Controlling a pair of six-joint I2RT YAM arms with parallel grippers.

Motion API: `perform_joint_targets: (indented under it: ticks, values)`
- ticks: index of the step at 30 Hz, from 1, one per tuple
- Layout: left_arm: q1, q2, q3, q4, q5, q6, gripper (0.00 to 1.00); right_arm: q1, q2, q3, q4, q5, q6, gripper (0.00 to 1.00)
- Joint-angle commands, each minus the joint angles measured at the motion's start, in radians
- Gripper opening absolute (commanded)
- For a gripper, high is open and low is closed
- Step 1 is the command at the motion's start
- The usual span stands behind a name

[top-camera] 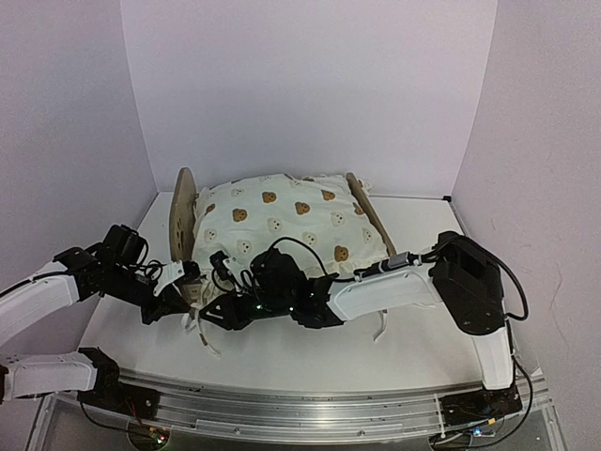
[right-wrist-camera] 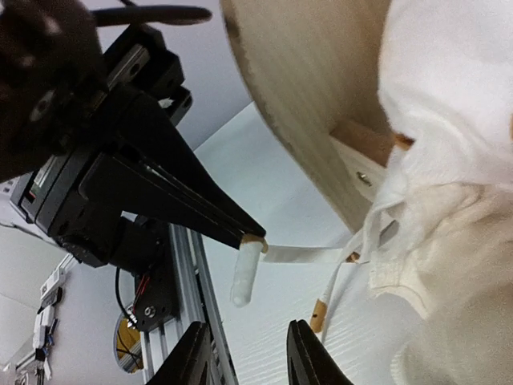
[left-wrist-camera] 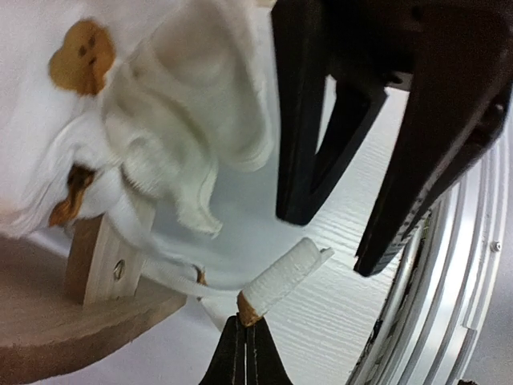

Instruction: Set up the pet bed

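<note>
While its jaws were pressed together on a white fabric tie (left-wrist-camera: 287, 271), the left gripper (left-wrist-camera: 244, 325) held the strap's frayed, tan-tipped end well above the table (top-camera: 413, 338), close to the near left corner of the pet bed (top-camera: 181, 216). The right gripper (right-wrist-camera: 248, 327) hovered just beside it with its fingers apart and nothing between them, pointed at the same strap. The tie ran back to the cream bear-print bedding (top-camera: 282, 221), whose ruffled hem bunched around a short wooden post (left-wrist-camera: 100, 257) under the rounded headboard (right-wrist-camera: 304, 80).

The bed stood toward the far edge of the table, roughly midway between the left and right edges, headboard to the left and the lower footboard (top-camera: 371, 211) to the right, with the bedding heaped across it.

The light-wood frame looked stiff but light, likely to skid on the smooth tabletop if the strap were tugged hard. Its boards seemed the firm places to take hold, at the headboard's rim or at the post. By contrast, the tie appeared soft, thin and prone to slipping from a pinch, so a grip well back from the tip looked safer.
</note>
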Motion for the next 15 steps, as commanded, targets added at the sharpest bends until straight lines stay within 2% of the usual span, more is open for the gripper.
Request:
perform_joint_targets:
  ticks: [1,5,11,15]
  values:
    - [0.004,-0.009,0.054,-0.036,-0.202,-0.180,0.00,-0.005,0.033,0.050,0.048,0.167,0.049,0.32]
    - [0.004,0.002,0.043,-0.001,-0.230,-0.199,0.00,0.001,0.104,0.104,0.089,0.260,0.092,0.26]
    - [0.004,0.016,0.027,0.005,-0.254,-0.206,0.00,0.036,0.170,0.148,0.097,0.389,0.072,0.19]
    - [0.004,0.000,0.009,0.024,-0.250,-0.201,0.00,0.038,0.222,0.181,0.102,0.436,0.107,0.22]
